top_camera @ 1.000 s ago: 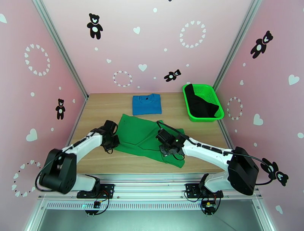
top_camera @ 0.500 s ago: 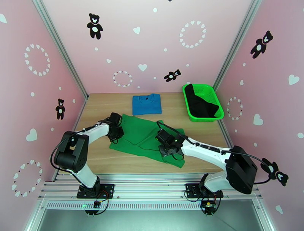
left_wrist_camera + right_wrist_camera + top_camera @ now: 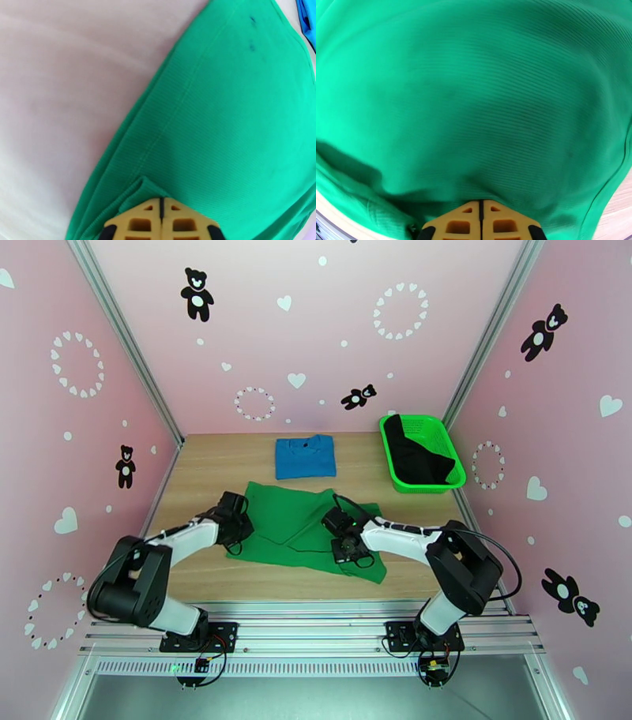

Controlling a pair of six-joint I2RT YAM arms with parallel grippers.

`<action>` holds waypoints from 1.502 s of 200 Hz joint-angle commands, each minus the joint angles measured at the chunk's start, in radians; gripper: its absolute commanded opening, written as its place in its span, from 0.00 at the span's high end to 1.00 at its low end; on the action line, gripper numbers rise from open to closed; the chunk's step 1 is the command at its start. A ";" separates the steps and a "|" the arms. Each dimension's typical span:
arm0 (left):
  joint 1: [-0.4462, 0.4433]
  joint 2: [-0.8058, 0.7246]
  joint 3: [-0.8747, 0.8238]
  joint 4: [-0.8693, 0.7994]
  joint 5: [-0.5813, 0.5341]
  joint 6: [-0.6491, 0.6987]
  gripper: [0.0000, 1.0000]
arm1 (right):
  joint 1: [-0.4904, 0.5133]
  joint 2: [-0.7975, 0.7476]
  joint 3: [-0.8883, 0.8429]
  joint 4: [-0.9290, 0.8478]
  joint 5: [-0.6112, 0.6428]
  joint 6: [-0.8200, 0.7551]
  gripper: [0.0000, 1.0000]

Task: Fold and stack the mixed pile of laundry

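The bright green garment (image 3: 294, 518) lies spread and partly folded mid-table. My left gripper (image 3: 237, 527) sits at its left edge, and in the left wrist view the left gripper (image 3: 161, 202) is shut on a bunched fold of the green garment (image 3: 237, 118). My right gripper (image 3: 344, 545) rests on the garment's right half; seen from the right wrist, the right gripper (image 3: 481, 204) is shut on the green garment (image 3: 474, 98). The folded blue T-shirt (image 3: 305, 457) lies beyond it. The black garment (image 3: 419, 459) lies in the basket.
A bright green mesh basket (image 3: 439, 432) stands at the back right against the pink wall. Bare wooden table (image 3: 213, 465) shows left of the blue T-shirt and along the near edge. Pink walls close in on three sides.
My right gripper has closed on the cloth and drawn slightly left as its arm folded in. The left gripper swung toward the far side, then came back a little with the garment's left edge.
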 commanded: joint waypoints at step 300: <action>0.155 0.653 0.879 -0.396 -0.044 0.232 0.49 | -0.132 0.149 0.468 -0.155 -0.109 -0.454 0.45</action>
